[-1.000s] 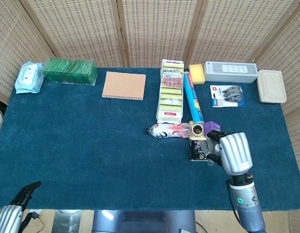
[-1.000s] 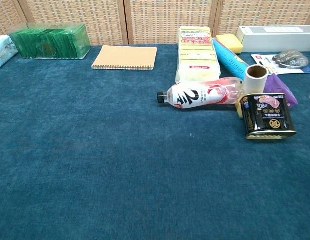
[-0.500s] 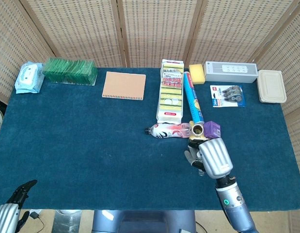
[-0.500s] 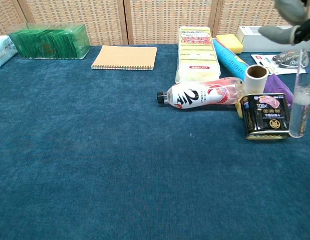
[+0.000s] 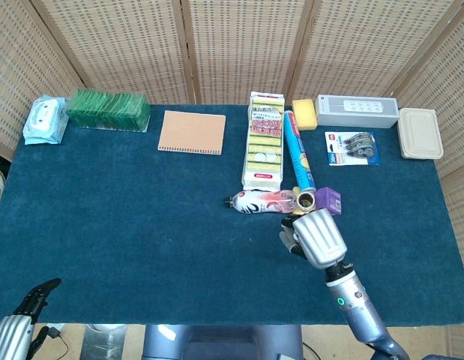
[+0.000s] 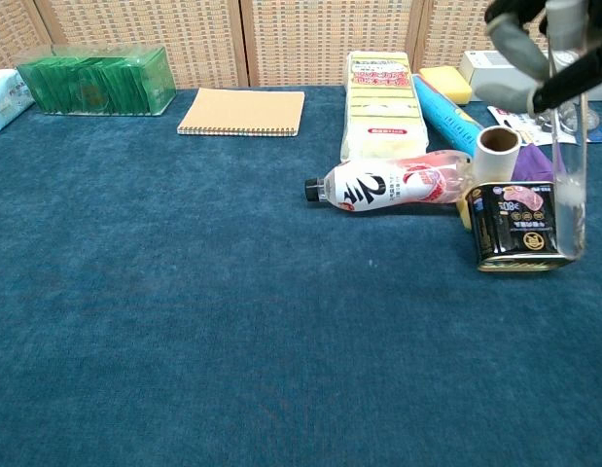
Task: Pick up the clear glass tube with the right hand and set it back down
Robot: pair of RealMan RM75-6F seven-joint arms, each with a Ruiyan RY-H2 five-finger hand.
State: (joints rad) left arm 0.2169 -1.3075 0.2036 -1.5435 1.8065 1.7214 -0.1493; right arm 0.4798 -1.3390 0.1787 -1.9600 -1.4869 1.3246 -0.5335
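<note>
The clear glass tube (image 6: 571,185) hangs upright at the right edge of the chest view. Its lower end sits in front of the black can (image 6: 519,226), a little above the blue cloth. My right hand (image 6: 534,44) grips the tube's top with its fingers curled around it. From the head view the right hand (image 5: 312,237) covers both tube and can, just this side of the pink bottle (image 5: 259,201). My dark left hand (image 5: 35,298) and its silver wrist show at the bottom left corner, off the table and holding nothing.
The pink bottle (image 6: 393,183) lies on its side left of the can. A cardboard roll (image 6: 497,151) and a purple box (image 5: 327,199) stand behind it. Farther back are the yellow sponge pack (image 5: 264,139), blue roll (image 5: 298,154), notebook (image 5: 191,132) and green box (image 5: 108,109).
My right hand has carried the tube leftward, from beyond the chest view's right edge to in front of the black can. The left hand has barely shifted.
</note>
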